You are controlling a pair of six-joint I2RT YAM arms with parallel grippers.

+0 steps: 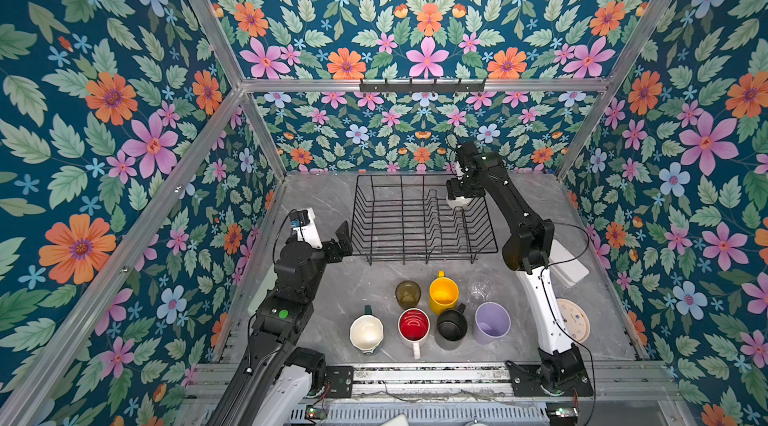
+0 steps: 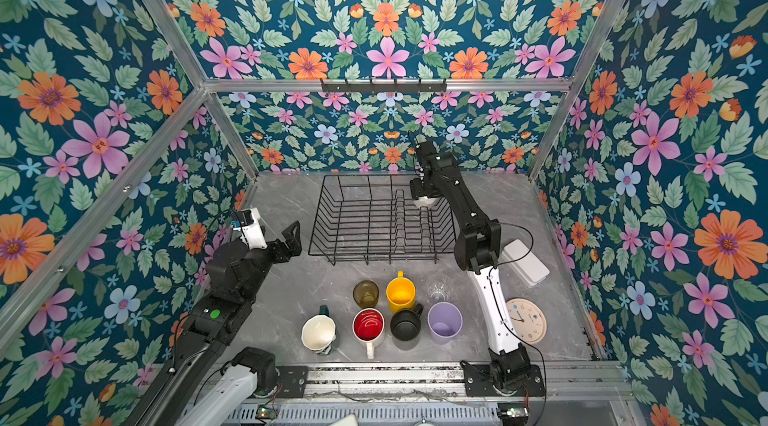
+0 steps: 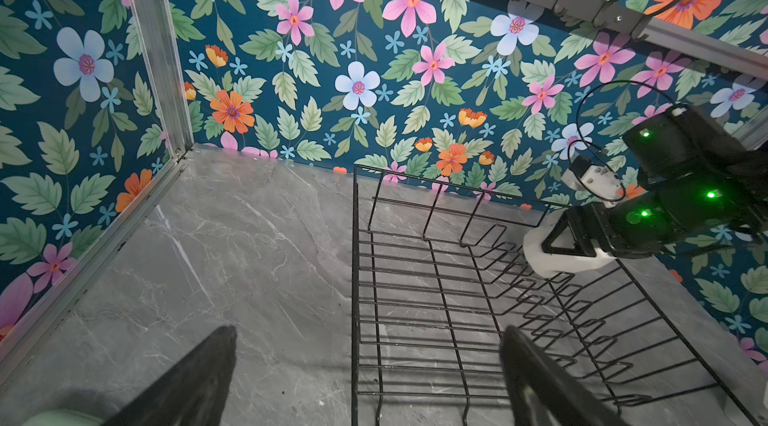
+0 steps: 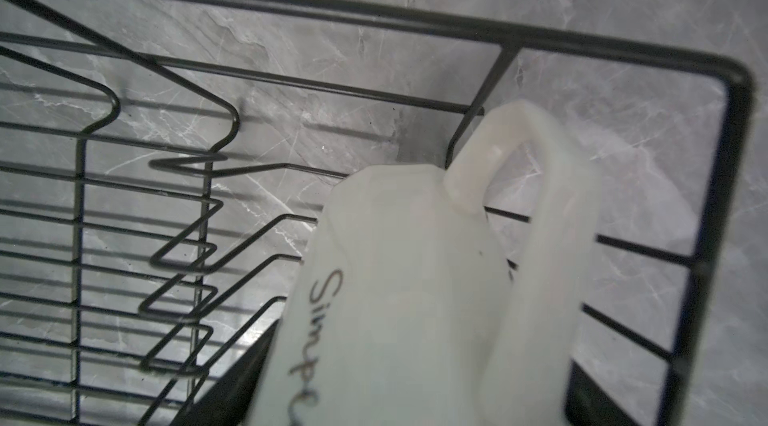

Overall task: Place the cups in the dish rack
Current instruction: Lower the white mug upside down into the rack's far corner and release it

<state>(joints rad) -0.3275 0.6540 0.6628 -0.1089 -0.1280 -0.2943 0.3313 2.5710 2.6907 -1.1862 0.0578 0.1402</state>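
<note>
The grey marble table (image 1: pixel 332 203) carries the dish rack (image 1: pixel 399 216) at its far middle, a broad black wire basket with nothing lying on its floor in both top views. The right gripper (image 1: pixel 460 192) reaches over the rack's far right corner, its jaws set fairly wide and clamped on the body of the white faceted mug (image 3: pixel 557 264). In the right wrist view the mug hangs tilted inside that corner with its handle turned away from the prongs, and whether it touches the wires cannot be told. The left gripper (image 1: pixel 340 242) waits just beside the rack's near left corner, spread fully and holding nothing. Seven cups stand in front of the rack, not yet loaded: the lilac tumbler (image 1: pixel 492 322), teal mug (image 1: pixel 366 332), red-lined white mug (image 1: pixel 413 325), yellow mug (image 1: pixel 444 293), black mug (image 1: pixel 451 325), clear glass (image 1: pixel 480 289) and olive glass (image 1: pixel 407 293). The step in hand looks like placing the first cup. Next the mug likely needs lowering until it rests steadily between the corner wires, then letting go without snagging the handle.
</note>
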